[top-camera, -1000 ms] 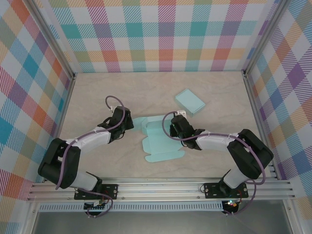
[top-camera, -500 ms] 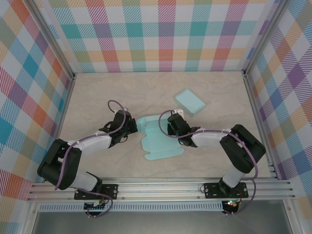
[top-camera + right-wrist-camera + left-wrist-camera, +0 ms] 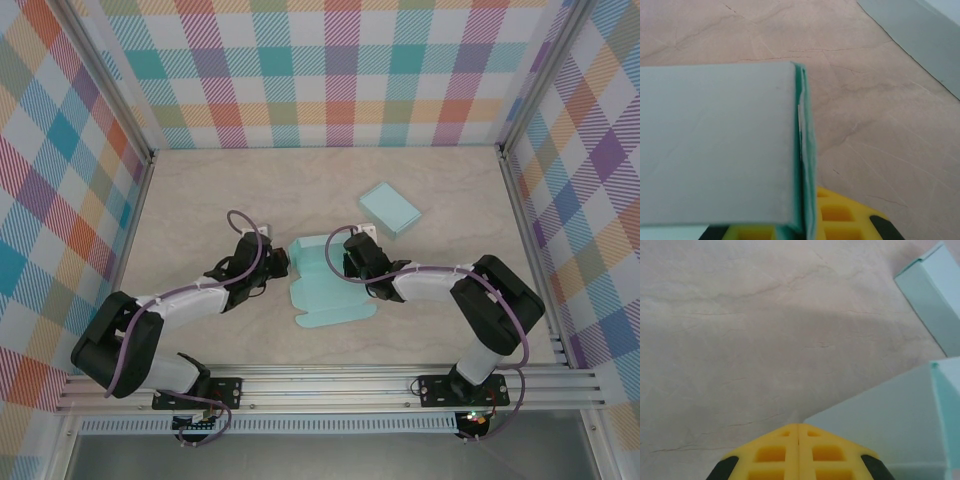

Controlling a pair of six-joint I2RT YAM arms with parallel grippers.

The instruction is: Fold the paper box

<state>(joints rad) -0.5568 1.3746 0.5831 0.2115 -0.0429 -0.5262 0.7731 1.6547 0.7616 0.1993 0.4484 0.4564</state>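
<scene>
The right hand (image 3: 801, 226) is pinched shut on a doubled panel of the paper box (image 3: 325, 292), with its yellow, grid-moulded pads on either side of the thin teal card edge. The left hand (image 3: 798, 434) is closed on nothing, tips pressed together at the box's left flap. The box is matte pale teal card, partly flat, and lies between both hands on the beige veined counter (image 3: 200, 200). A closed rectangular teal box (image 3: 390, 208) sits apart, farther back.

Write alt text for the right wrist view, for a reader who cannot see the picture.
A doubled-over wall of the pale teal paper box takes up the left half, its folded edge pinched between the yellow fingers of the right pincer at the bottom. Behind it lies the beige, veined table.
</scene>
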